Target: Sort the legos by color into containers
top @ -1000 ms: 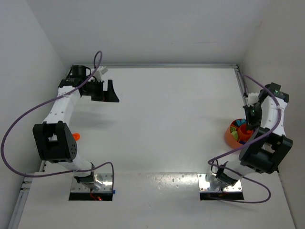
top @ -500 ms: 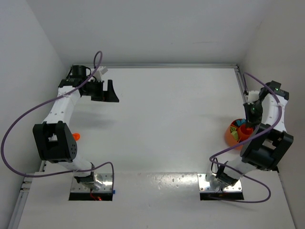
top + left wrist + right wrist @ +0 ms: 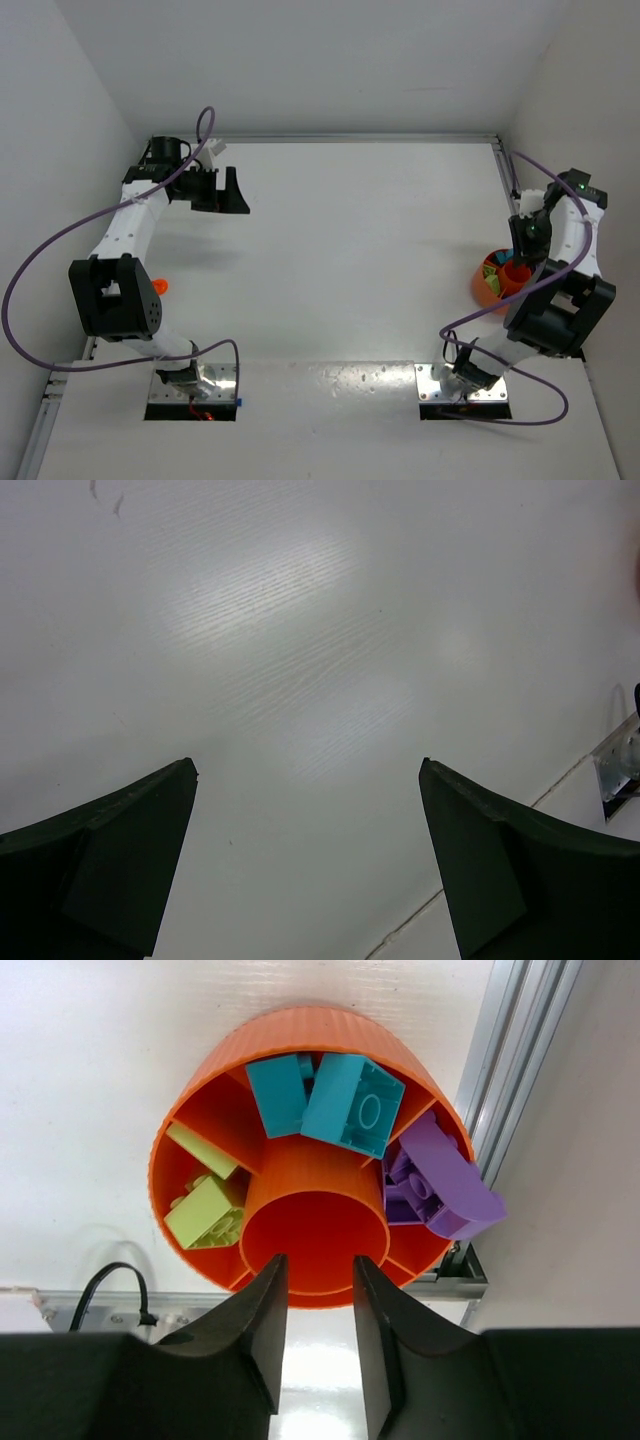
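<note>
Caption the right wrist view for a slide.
Right gripper, jaws slightly apart, above orange bowl holding cyan, lime, purple bricks in separate compartments.

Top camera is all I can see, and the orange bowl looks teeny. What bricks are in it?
Observer: From the right wrist view, the orange bowl holds cyan bricks in its far compartment.
Operator: Any other colors?
Observer: Lime green bricks on that view's left, purple bricks on its right.
Operator: And the middle cup?
Observer: I see no brick in the central cup; the right end effector hangs above its near rim, jaws a little apart.
</note>
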